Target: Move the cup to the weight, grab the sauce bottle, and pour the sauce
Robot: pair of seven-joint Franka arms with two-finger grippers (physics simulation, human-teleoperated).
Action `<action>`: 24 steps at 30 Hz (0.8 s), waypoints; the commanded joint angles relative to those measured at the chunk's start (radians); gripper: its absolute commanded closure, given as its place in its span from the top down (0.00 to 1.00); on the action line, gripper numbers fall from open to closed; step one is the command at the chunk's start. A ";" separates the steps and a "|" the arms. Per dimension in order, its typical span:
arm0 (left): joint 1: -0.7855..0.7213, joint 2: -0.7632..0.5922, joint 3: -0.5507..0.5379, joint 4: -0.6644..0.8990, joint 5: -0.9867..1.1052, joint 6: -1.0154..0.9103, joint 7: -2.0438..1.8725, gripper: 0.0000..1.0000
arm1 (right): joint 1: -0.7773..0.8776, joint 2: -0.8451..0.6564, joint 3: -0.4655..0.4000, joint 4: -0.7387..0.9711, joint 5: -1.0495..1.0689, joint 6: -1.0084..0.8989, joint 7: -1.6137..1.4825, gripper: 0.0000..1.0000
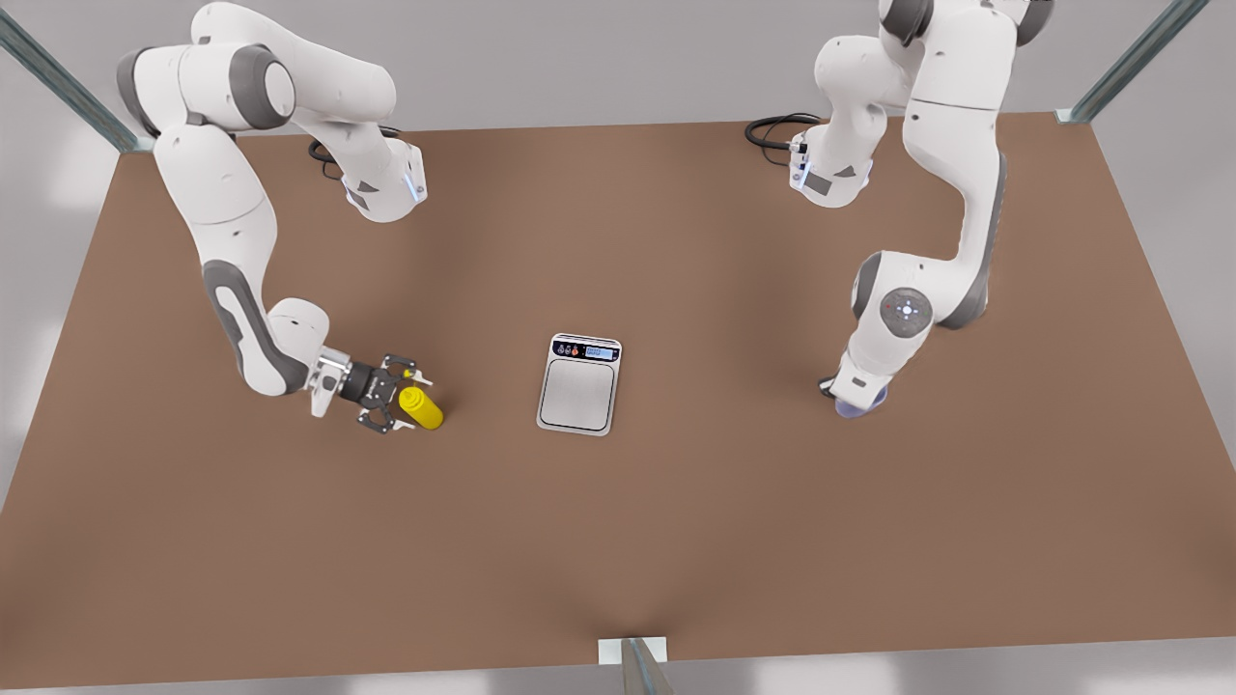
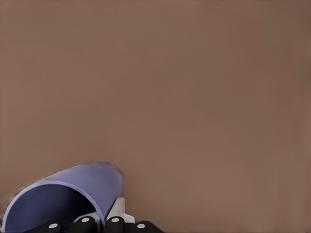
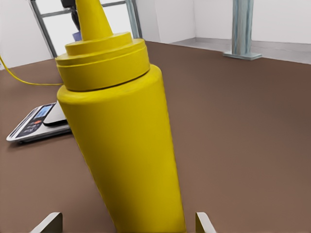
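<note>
The cup [image 2: 73,194] is held at its rim by the left gripper [image 1: 855,396], well apart from the weight [image 1: 579,384]. The sauce bottle [image 3: 121,136] is framed by the spread right gripper [image 1: 406,398]. It could be tipped by a bump.

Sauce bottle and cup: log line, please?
sauce bottle: between open right fingers | cup: under left arm, off weight

Glossy yellow plastic sauce bottle [image 3: 124,141]; brushed steel weight [image 1: 578,384]; matt brown table [image 1: 676,531].
</note>
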 commanded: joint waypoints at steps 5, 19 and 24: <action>-0.148 0.050 -0.002 0.108 -0.056 -0.050 -0.232 0.21 | 0.017 0.011 0.002 0.022 0.011 0.000 -0.002 1.00; -0.415 0.300 -0.069 0.558 -0.157 -0.204 -0.642 0.21 | 0.032 0.028 0.002 0.036 0.032 -0.003 -0.015 0.66; -0.477 0.421 -0.086 0.752 -0.154 -0.262 -0.735 0.21 | 0.025 0.031 0.002 0.036 0.034 -0.005 -0.014 0.60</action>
